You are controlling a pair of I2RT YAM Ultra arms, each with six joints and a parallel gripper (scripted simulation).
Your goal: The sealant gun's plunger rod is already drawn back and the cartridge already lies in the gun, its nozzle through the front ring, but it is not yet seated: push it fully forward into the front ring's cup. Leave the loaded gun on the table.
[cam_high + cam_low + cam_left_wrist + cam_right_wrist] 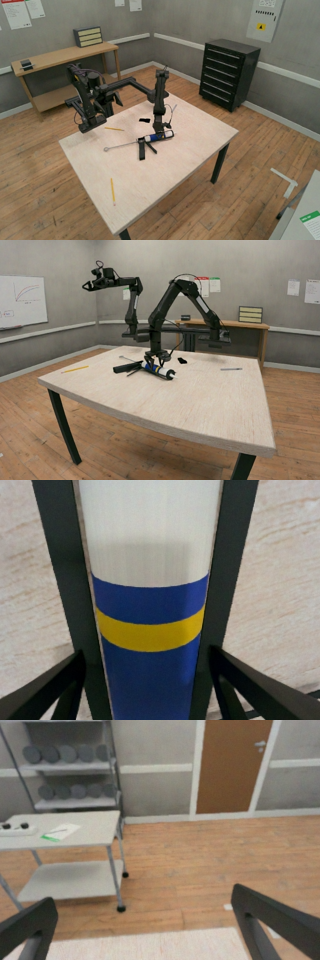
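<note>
The sealant gun (141, 151) (126, 367) lies on the table with its plunger rod (121, 146) drawn back. The white and blue cartridge (154, 137) (162, 371) (150, 680) lies between the gun's dark rails (59, 540), its white nozzle (176, 132) through the front ring. Whether its front end sits in the cup cannot be told. My left gripper (161, 134) (156, 367) (148, 657) is open, low over the gun, its fingers on either side of the cartridge's blue part and the rails. My right gripper (113, 110) (85, 287) (147, 898) is open and empty, high beyond the table's edge.
On the table (196, 144) (206, 405), a small black object (144, 120) (182, 360) lies behind the gun. A pencil (113, 128) lies near the rod, and another pencil (112, 191) (74, 369) lies farther off. A grey pen (174, 107) (231, 368) lies past the left arm.
</note>
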